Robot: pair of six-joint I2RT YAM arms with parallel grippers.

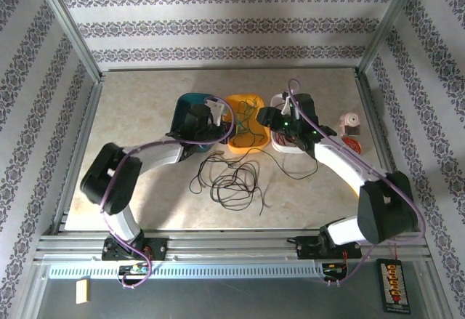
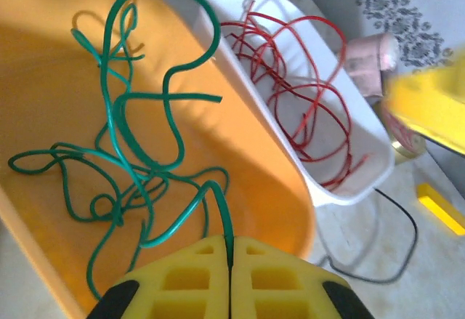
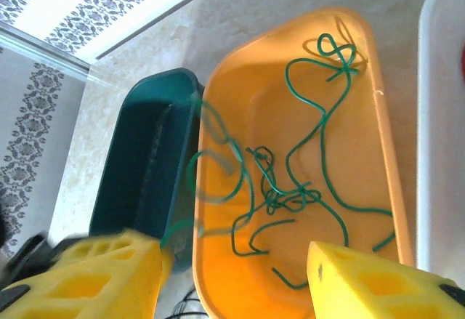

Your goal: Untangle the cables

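The green cable point(image 2: 138, 152) lies in loose loops inside the orange bin point(image 2: 43, 65), and one strand rises to my left gripper point(image 2: 230, 243), which is shut on it. The red cable point(image 2: 305, 94) sits coiled in the white bin point(image 2: 378, 144). A tangle of black cables point(image 1: 232, 177) lies on the table in front of the bins. My right gripper point(image 3: 234, 253) hangs open above the near end of the orange bin point(image 3: 363, 94), with the green cable point(image 3: 290, 188) below it and nothing between its fingers. From above, the left gripper point(image 1: 220, 112) and the right gripper point(image 1: 267, 115) flank the orange bin point(image 1: 245, 123).
A dark teal bin point(image 3: 145, 152) stands left of the orange one. A pink reel stand point(image 1: 351, 124) and a small reel of red wire point(image 1: 352, 144) sit right of the white bin point(image 1: 287, 144). Metal frame rails border the table.
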